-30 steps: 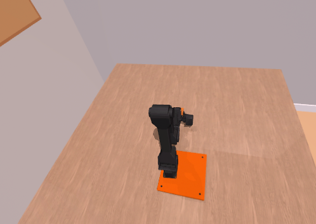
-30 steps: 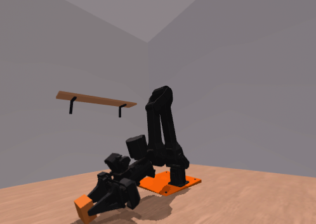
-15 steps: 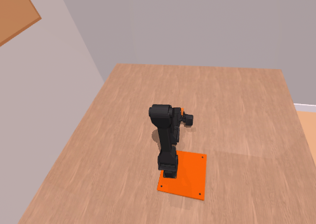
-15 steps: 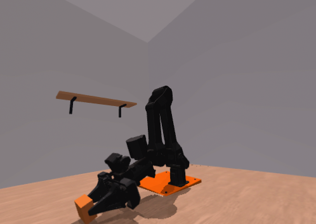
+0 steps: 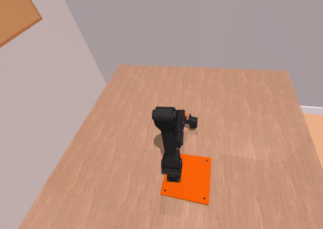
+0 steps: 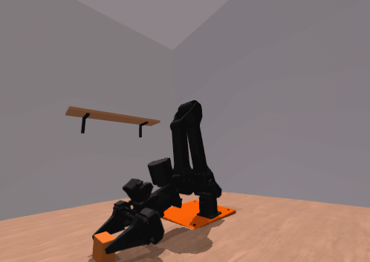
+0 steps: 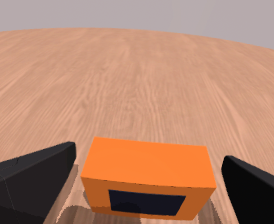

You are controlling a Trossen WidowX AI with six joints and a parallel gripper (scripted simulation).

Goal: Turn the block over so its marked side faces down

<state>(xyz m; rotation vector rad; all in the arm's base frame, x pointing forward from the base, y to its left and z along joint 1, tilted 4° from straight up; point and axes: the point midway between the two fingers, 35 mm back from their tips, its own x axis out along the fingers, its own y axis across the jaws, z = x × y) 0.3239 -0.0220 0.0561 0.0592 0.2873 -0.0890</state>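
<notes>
1. Nearest me, at seven o'clock in the exterior view, the block (image 5: 186,115) (image 6: 104,249) (image 7: 148,162) seems to stand on edge on the table (image 5: 113,181) (image 6: 316,229) (image 7: 138,90), its dark mark facing the arm: probably a halfway stop before tipping it mark-down.
2. The jaws are open, one either side, holding nothing; I'd guess that's to free it for a push or regrip.
3. Farther back, the arm (image 5: 168,142) (image 6: 178,144) folds from a high elbow, its wrist stretched low towards eight o'clock.
4. Its orange base plate (image 5: 202,194) (image 6: 187,220) lies beyond.
</notes>
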